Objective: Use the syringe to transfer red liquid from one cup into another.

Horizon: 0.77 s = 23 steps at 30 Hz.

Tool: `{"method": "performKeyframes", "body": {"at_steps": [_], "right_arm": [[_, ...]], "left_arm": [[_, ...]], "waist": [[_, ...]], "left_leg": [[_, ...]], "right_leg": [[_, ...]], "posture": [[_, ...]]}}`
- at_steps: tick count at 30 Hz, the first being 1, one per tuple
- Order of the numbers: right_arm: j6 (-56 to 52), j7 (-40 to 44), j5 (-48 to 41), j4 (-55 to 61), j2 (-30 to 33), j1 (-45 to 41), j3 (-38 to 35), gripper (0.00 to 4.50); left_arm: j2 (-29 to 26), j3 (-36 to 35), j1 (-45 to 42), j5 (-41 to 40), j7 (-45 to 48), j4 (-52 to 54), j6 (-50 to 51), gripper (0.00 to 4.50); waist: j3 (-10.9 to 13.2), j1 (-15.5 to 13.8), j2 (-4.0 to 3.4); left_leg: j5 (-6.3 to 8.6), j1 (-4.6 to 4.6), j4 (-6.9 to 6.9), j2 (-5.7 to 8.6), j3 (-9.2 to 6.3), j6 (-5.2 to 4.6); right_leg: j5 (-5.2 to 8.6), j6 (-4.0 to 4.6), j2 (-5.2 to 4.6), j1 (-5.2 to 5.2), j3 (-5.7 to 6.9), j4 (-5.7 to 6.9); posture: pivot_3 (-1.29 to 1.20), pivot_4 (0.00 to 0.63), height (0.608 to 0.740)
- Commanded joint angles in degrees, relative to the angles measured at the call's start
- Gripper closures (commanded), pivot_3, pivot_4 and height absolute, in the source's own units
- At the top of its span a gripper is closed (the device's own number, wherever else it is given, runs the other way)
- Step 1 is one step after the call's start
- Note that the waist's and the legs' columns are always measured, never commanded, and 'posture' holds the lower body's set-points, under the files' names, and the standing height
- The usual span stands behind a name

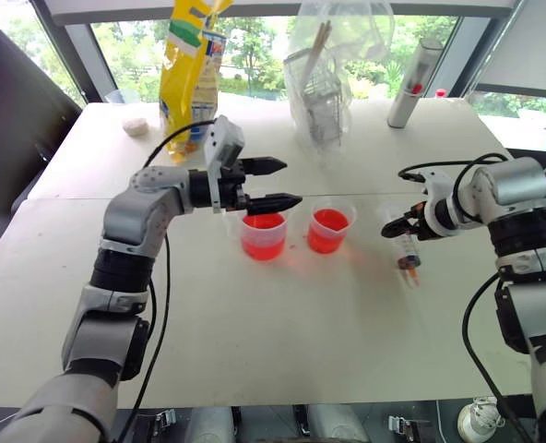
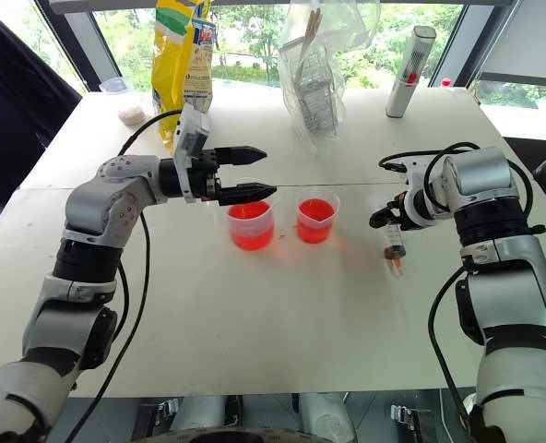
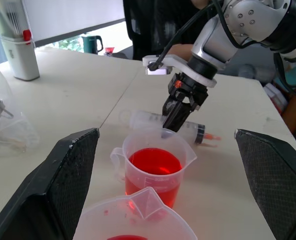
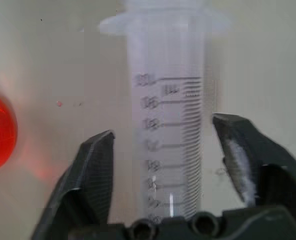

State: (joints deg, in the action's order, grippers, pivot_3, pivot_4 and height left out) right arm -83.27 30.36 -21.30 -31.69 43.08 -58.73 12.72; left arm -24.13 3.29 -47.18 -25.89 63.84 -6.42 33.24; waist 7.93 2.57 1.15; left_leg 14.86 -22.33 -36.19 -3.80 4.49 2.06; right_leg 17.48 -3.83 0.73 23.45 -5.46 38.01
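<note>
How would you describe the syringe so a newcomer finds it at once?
Start at the white table and find the two cups of red liquid near its middle. Right of them, under the right gripper, the syringe lies flat: a clear tube with printed lines and an orange tip, not a cup.

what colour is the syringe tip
Orange-red; the syringe tip shows best in the left wrist view.
</note>
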Motion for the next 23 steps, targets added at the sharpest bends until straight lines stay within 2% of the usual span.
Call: {"method": "performKeyframes", "body": {"at_steps": [1,4,8,14,19,23], "right_arm": [[-0.19,0.65,0.68,2.82,0.68,-0.73,-2.31,0.08],[-3.19,0.29,-0.05,10.36,2.53,0.41,-4.01,0.08],[-8.73,1.73,-4.48,30.76,7.66,4.87,-9.28,0.08],[-6.57,8.02,-13.66,60.20,13.05,15.34,-24.52,0.08],[-9.22,11.99,-20.85,72.31,14.03,20.94,-36.41,0.08],[-8.95,13.29,-24.73,78.66,13.52,26.67,-42.48,0.08]], "left_arm": [[-1.17,-1.15,0.14,-1.51,0.49,1.86,0.11,0.00],[-2.00,-0.59,0.01,-1.37,0.66,1.29,0.61,0.00],[-3.43,0.07,0.67,-1.32,2.23,1.46,0.59,0.00],[-6.28,0.15,1.36,-1.60,4.22,2.18,1.55,0.00],[-9.07,-0.34,1.77,-2.07,5.38,3.19,2.90,0.00],[-11.03,-0.61,2.60,-2.77,6.10,4.49,4.30,0.00]], "waist": [[0.00,0.04,0.00],[0.01,-0.01,-0.02],[0.02,-0.11,-0.03],[0.02,-0.09,-0.02],[0.01,-0.04,-0.01],[0.01,-0.04,0.00]], "left_leg": [[0.00,0.00,0.00,0.00,0.00,0.00],[0.00,0.00,0.01,0.00,-0.01,0.00],[0.00,-0.03,0.05,-0.01,-0.04,0.00],[0.01,-0.03,0.05,-0.02,-0.13,0.00],[0.00,0.06,0.04,-0.02,-0.11,0.00],[0.01,0.06,0.02,-0.03,-0.12,0.00]], "right_leg": [[0.00,0.00,0.00,0.00,0.00,0.00],[0.00,0.00,0.00,0.00,0.01,0.01],[0.00,0.00,0.00,0.02,0.03,-0.02],[0.01,-0.01,0.00,-0.02,0.12,-0.05],[0.01,-0.01,0.00,-0.09,0.14,-0.02],[0.01,-0.01,-0.03,-0.12,0.14,-0.04]], "posture": [[0.00,0.150,0.739],[0.00,0.150,0.739],[0.00,0.150,0.739],[0.00,0.150,0.739],[0.00,0.150,0.739],[0.00,0.150,0.739]]}}
